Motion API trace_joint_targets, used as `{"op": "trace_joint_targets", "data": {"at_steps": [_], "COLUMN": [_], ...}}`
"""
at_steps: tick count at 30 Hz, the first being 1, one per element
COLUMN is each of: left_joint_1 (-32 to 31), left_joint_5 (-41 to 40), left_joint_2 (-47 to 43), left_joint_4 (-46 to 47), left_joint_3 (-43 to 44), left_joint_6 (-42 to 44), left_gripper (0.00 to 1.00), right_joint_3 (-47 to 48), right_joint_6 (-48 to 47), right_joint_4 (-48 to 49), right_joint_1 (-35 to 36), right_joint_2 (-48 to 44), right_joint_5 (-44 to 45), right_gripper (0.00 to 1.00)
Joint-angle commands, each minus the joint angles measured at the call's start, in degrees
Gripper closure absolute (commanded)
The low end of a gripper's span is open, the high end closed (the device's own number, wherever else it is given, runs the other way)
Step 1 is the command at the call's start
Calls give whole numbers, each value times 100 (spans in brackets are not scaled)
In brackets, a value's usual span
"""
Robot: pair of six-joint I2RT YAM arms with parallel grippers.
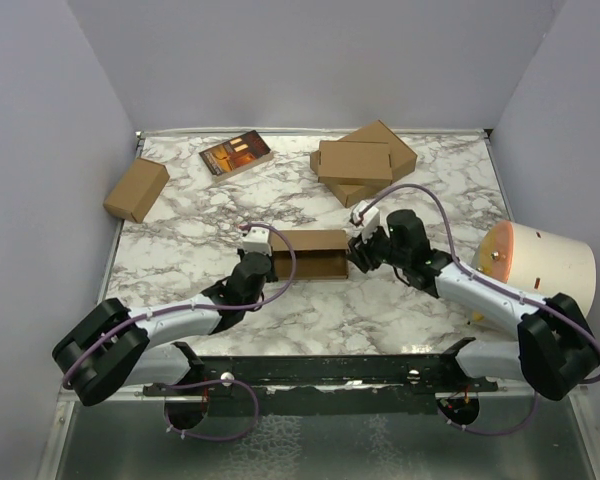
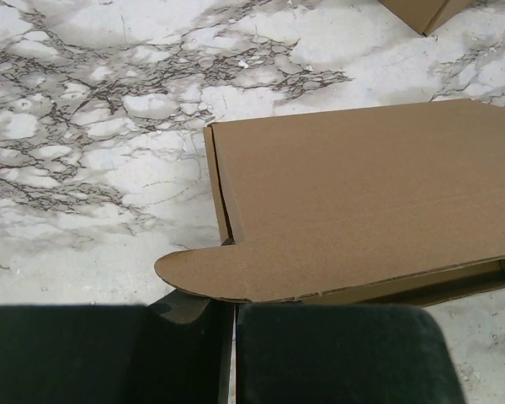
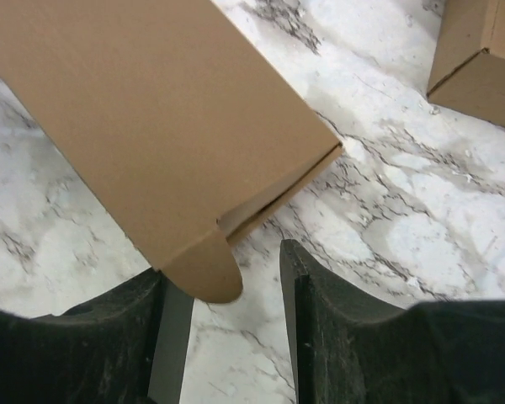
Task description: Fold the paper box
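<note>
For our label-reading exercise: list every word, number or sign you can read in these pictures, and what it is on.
None can be read.
The dark printed packet at the back bears print too small to read.
The paper box shows no print.

My left arm and right arm
White links, black joints and jaws, purple cables above the base rail.
</note>
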Motion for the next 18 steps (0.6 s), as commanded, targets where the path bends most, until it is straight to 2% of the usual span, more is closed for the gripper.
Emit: {"op": "trace_joint_targets", "data": {"at_steps": [1, 9, 13, 15, 18], "left_joint_1": [-47, -49, -51, -48, -55], "left_joint_5": [166, 176, 184, 190, 226], "left_joint_2": [173, 211, 162, 149, 167], "left_joint_4": [-486, -557, -602, -619, -616], "left_joint_3": [37, 108, 105, 103, 121], "left_joint_6": [-66, -72, -69, -66, -66], "left_gripper": [100, 100, 100, 100, 100], "right_joint_3": [50, 182, 457, 763, 1401], "right_joint_6": [-1140, -2850, -3591, -3833, -4308], "right_joint_4": [-801, -2532, -3387, -3827, -4687], "right_joint_1": [-40, -255, -462, -567, -579], "right_joint_2": [-292, -667, -897, -1055, -1157], "right_joint_5": [166, -1126, -1371, -1601, -2462], "right_gripper": [56, 56, 56, 55, 47]}}
